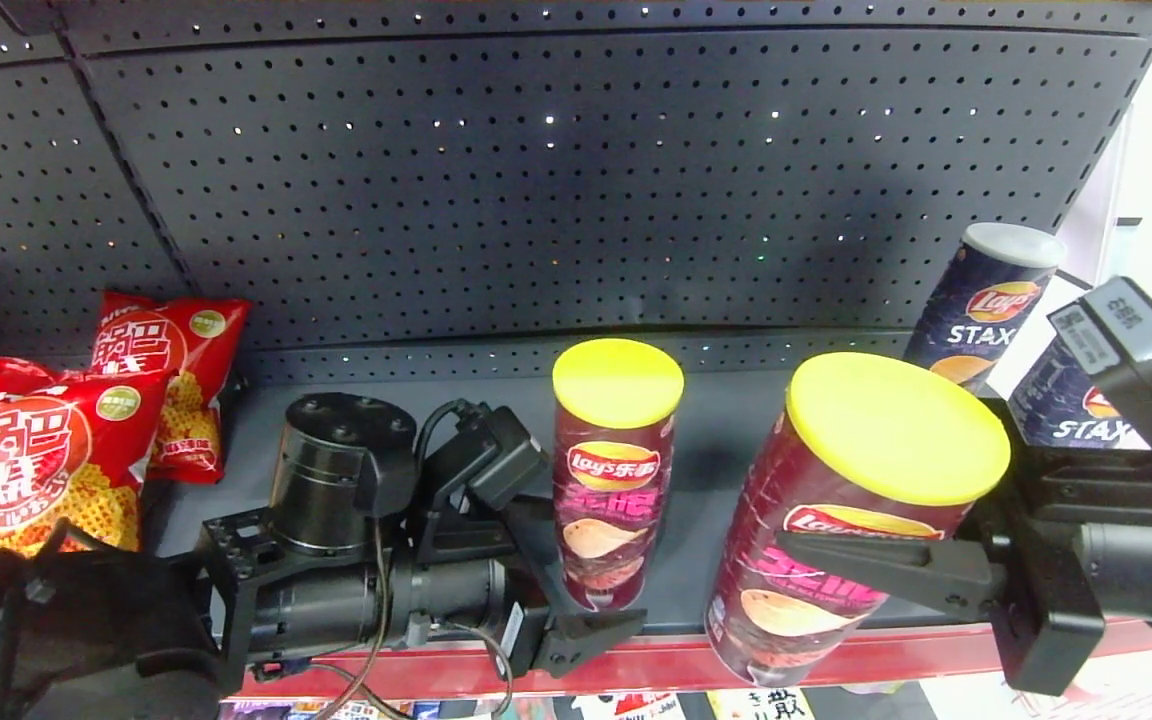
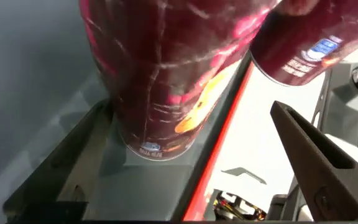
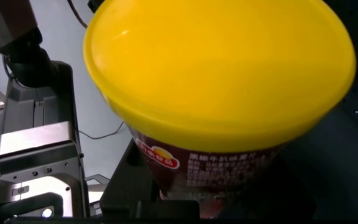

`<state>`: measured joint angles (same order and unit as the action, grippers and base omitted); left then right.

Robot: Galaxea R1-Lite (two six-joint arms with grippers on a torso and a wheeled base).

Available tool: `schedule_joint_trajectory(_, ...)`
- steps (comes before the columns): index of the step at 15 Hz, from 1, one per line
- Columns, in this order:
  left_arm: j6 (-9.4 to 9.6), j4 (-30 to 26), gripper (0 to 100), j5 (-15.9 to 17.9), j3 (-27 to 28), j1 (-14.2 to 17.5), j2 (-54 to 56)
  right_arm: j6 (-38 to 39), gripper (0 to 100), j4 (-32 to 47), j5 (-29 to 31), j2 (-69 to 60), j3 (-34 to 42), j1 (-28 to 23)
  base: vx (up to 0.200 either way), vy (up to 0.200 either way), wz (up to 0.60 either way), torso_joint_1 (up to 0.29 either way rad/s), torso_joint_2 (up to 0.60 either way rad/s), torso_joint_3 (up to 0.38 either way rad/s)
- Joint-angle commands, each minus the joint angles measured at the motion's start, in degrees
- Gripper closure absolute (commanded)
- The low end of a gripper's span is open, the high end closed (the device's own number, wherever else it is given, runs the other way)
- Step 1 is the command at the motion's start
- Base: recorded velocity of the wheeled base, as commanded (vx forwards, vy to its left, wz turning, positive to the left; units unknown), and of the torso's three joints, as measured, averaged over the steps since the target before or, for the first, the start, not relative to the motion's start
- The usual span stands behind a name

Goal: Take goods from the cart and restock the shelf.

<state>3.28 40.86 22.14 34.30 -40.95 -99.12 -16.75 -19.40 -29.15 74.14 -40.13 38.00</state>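
At the shelf (image 1: pixel 716 430) were counted two red bags (image 1: pixel 176 380) (image 1: pixel 46 460), two blue cans (image 1: pixel 986 310) (image 1: pixel 1076 410) and two maroon cans (image 1: pixel 614 480) (image 1: pixel 836 610): one straddled by the spread left gripper (image 1: pixel 591 610), one clamped in the right gripper (image 1: pixel 826 545).

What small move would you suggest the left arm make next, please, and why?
Probably draw the left jaws straight back from the standing can. They are open around it, it stands upright on the shelf, and the right jaws hold a tilted second can close beside it.
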Motion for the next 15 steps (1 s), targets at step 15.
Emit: schedule_joint_trajectory(15, -0.2, -5.18, 0, -0.52, -20.15, 29.61, 47.97, -0.04, 100, -0.03, 0.06, 1.62, -0.47, -2.58, 0.0, 0.0, 0.0, 0.0, 0.0, 0.0)
